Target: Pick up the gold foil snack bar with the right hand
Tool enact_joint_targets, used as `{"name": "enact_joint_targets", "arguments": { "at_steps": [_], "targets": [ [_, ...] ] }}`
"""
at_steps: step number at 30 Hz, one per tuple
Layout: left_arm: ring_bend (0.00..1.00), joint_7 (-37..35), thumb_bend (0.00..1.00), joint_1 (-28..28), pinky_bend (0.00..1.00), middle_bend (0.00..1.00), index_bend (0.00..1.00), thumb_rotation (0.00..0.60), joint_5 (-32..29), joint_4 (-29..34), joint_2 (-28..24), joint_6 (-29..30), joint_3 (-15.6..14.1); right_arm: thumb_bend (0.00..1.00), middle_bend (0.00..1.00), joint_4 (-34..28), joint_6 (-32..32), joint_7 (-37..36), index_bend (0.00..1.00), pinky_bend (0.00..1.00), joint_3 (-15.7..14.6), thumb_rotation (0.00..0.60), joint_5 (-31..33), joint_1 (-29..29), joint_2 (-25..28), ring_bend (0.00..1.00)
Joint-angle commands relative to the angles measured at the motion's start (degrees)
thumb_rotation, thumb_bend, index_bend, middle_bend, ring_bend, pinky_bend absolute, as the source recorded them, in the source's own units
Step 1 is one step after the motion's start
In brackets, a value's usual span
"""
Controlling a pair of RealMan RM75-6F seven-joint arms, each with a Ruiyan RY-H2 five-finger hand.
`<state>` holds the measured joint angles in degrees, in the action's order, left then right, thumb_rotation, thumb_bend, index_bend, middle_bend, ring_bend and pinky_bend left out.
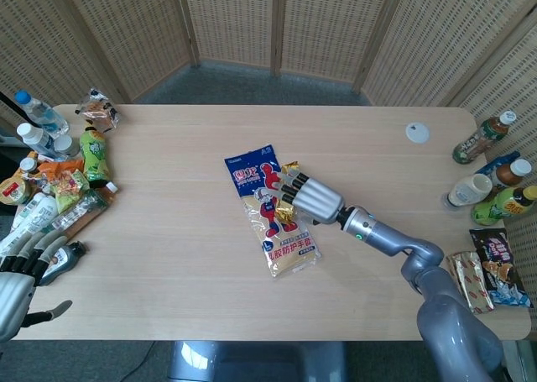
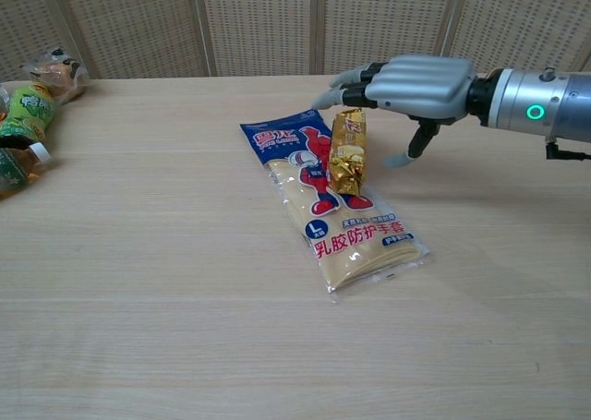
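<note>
Gold foil snack bar [image 2: 347,152] lies near the middle of the surface [image 2: 166,300], resting partly on the right edge of a glove packet [image 2: 323,208] printed blue, red and cream. The bar's long axis runs roughly away from the robot, tilted slightly, at an angle to the packet under it. In the head view the bar [image 1: 286,201] is mostly covered by the hand above it; only its ends show.

Right hand [image 2: 406,80] hovers palm down over the far end of the bar and slightly to its right. Its fingers [image 2: 340,86] are spread apart, reaching leftward past the bar's top end, holding nothing. The thumb [image 2: 417,145] hangs down on the bar's right side, just beside it, not touching as far as the chest view shows. So the bar sits below and slightly left of the palm, between fingers and thumb, with its length crossing the line of the fingers.

Judgement: the grasp still needs a descent, then a closing across the bar's narrow width. Risk: the slick packet underneath may be pinched or dragged along.

Left hand [image 1: 18,274] sits at the near left corner, well apart from the bar, fingers apart and empty, beside a cluster of bottles and snacks [image 1: 59,180]. The right hand is plainly the nearer one.
</note>
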<state>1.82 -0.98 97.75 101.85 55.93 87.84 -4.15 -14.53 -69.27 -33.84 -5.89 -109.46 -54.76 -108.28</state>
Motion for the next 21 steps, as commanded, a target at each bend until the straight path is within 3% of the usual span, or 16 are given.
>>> {"name": "enact_joint_targets", "arguments": {
  "at_steps": [1, 10, 21],
  "targets": [
    [0.0, 0.2, 0.0, 0.0, 0.0, 0.0, 0.09, 0.6, -0.4, -0.1, 0.2, -0.1, 0.1, 0.28, 0.12, 2.3, 1.1, 0.0, 0.06, 0.05, -1.3, 0.6, 0.1, -1.0, -1.4, 0.0],
    [0.0, 0.5, 0.0, -0.3, 0.0, 0.0, 0.09, 0.6, -1.5, -0.3, 0.5, -0.8, 0.4, 0.3, 0.0, 4.9, 3.8, 0.9, 0.06, 0.04, -3.4, 0.6, 0.6, -2.3, -2.5, 0.0],
    [0.0, 0.2, 0.0, -0.3, 0.0, 0.0, 0.09, 0.6, -1.5, -0.2, 0.3, -0.4, 0.4, 0.35, 0.0, 5.5, 6.5, 3.2, 0.13, 0.0, -6.0, 0.6, 0.5, -2.3, -3.4, 0.0]
  ]
}}
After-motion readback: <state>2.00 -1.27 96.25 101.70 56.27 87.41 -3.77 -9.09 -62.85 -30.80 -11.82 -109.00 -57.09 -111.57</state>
